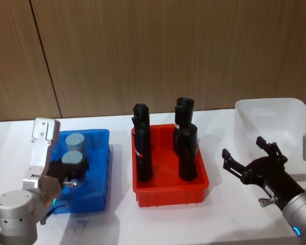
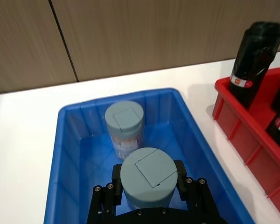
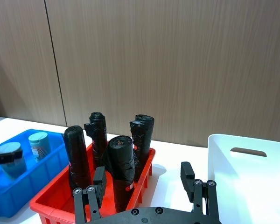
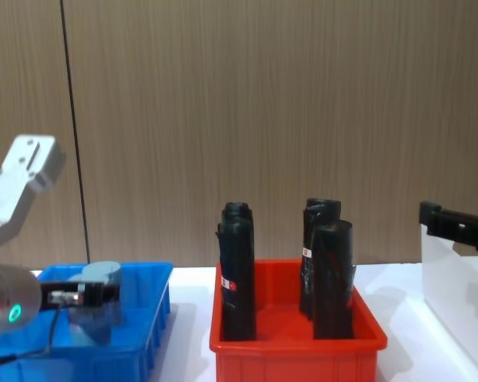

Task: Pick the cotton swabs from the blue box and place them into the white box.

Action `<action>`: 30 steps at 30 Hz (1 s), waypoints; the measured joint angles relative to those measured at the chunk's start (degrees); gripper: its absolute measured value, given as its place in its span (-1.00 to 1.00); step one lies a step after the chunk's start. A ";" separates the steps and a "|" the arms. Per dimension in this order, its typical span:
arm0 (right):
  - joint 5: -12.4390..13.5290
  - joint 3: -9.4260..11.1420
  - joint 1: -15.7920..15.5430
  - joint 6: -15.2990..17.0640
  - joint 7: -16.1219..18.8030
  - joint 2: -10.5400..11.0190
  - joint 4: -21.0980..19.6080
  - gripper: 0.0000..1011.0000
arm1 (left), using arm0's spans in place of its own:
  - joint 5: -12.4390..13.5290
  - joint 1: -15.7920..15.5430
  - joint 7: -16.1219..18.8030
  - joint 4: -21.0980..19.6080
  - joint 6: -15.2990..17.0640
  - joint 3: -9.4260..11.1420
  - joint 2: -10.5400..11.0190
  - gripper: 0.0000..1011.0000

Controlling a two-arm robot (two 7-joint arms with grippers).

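The grasp step is under way: the left claw (image 2: 148,181) is clamping the near cotton swab jar (image 2: 147,169), which is standing in the blue box (image 2: 65,154) at the left of the bench (image 1: 219,214). The right claw (image 1: 245,153) is hovering with its fingers apart beside the white box (image 1: 245,127) at the right. The next move likely calls for a straight lift clear of the second jar (image 2: 124,119).

wall (image 1: 168,51): brown wood panels, dark vertical seam | table (image 1: 117,224): white

Left pincer (image 2: 148,181) clasps the near cotton swabs jar (image 2: 147,170) inside the blue box (image 2: 67,140) — a second jar (image 2: 124,122) stands just behind.
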 joint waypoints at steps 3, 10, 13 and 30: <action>0.00 0.00 0.00 0.00 0.00 0.00 0.00 0.98 | 0.47 0.27 -0.23 -1.38 -0.07 -0.02 0.20 0.32; 0.00 0.00 0.00 0.00 0.00 0.00 0.00 0.98 | 1.81 1.10 -1.81 -6.60 0.06 -0.04 0.85 0.32; 0.00 0.00 0.00 0.00 0.00 0.00 0.00 0.98 | 2.22 1.39 -3.34 -9.21 0.43 -0.04 1.14 0.32; 0.00 0.00 0.00 0.00 0.00 0.00 0.00 0.98 | 1.69 0.86 -12.56 -17.52 3.35 0.40 1.40 0.32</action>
